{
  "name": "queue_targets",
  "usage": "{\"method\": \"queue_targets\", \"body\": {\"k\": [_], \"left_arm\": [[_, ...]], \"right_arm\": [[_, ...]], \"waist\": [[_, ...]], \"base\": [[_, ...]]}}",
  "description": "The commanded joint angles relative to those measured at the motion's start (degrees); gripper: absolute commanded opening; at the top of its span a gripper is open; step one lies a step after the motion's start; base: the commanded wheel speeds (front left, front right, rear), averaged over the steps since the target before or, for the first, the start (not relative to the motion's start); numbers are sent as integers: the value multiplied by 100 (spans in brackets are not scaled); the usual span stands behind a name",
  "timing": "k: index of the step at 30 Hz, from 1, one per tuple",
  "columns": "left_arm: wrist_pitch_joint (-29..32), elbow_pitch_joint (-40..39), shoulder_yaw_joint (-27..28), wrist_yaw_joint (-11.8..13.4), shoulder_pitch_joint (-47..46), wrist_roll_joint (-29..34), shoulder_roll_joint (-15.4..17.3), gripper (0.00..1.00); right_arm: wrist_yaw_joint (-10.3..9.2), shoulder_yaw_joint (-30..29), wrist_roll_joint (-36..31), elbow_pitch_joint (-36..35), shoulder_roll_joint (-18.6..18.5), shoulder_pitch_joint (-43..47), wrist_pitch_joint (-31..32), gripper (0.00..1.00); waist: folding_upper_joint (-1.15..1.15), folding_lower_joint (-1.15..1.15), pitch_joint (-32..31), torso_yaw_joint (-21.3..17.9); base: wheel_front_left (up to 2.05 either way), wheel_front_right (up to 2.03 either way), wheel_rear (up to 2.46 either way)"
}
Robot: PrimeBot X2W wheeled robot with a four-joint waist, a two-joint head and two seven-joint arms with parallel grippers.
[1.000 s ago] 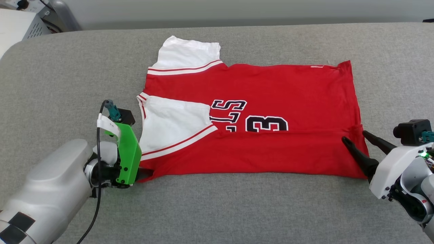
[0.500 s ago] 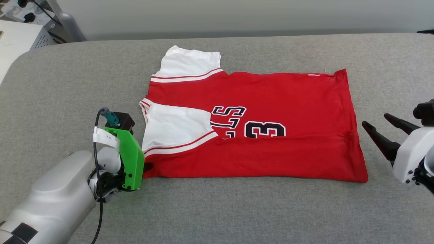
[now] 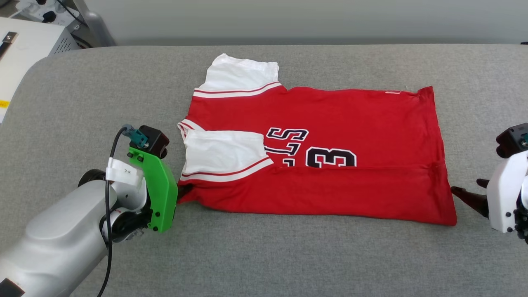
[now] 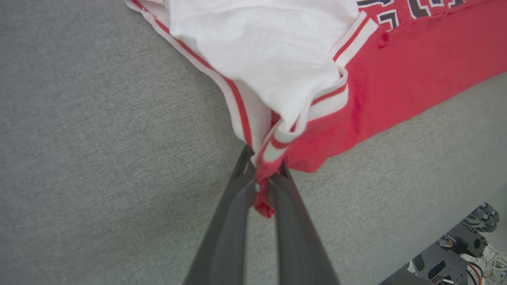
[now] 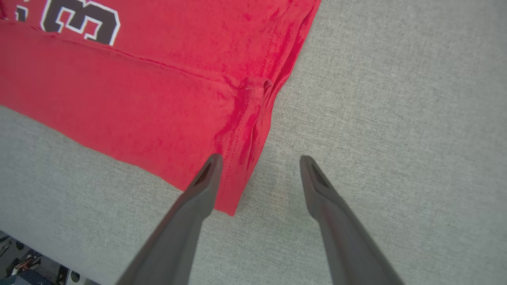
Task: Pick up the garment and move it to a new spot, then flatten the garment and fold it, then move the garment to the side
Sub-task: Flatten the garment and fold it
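The garment (image 3: 330, 119), a red jersey with white sleeves and a black number 3, lies spread on the grey table (image 3: 288, 255). Its near strip is folded up over the lower part of the lettering. My left gripper (image 3: 181, 192) is at the garment's near left corner. In the left wrist view that gripper (image 4: 263, 166) is shut on a bunch of red cloth and striped trim of the garment (image 4: 396, 79). My right gripper (image 3: 468, 185) sits just off the near right corner. In the right wrist view the right gripper (image 5: 260, 158) is open, one finger over the hem of the garment (image 5: 138, 99).
A white equipment box (image 3: 24, 45) with cables stands beyond the table's rounded left end. A pale wall runs behind the table's far edge. The table's near edge and parts of my base (image 4: 459, 257) show in the left wrist view.
The right gripper has come off the garment's right edge and drawn back toward the near right corner. The left gripper has closed on the cloth. The head camera has shifted.
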Motion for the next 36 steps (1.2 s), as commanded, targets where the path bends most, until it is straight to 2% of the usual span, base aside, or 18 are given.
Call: {"method": "queue_targets", "body": {"k": [1,10,15,16,17,25,31,36], "left_arm": [[-50,-70,7,55,45,96,36,0],[-115,-189,33,137,31,125,46,0],[-172,-119,33,135,130,77,44,0],[-188,-100,34,135,162,62,52,0],[-205,-78,33,134,202,47,62,0],[-379,-27,39,125,442,-13,156,0],[-484,-400,29,202,610,55,466,0],[-488,-1021,-27,408,878,78,797,0]], "right_arm": [[-4,-11,-14,130,150,62,44,100],[-4,175,-316,1063,750,137,123,100],[-4,400,-189,1339,1009,231,83,100],[-4,415,-162,1339,1024,218,8,40],[-4,427,-140,1344,1032,195,-83,0],[-4,441,-45,1076,745,142,-784,0],[-4,363,79,557,425,404,-1101,0],[-4,194,166,62,170,822,-1133,0]], "waist": [[0,0,116,75],[0,0,415,172],[0,0,422,156],[0,0,406,135],[0,0,383,114],[0,0,28,41],[0,0,-278,34],[0,0,-452,45]], "base": [[0,0,0],[0,0,0],[0,0,0],[0,0,0],[0,0,0],[0,0,0],[0,0,0],[0,0,0]]}}
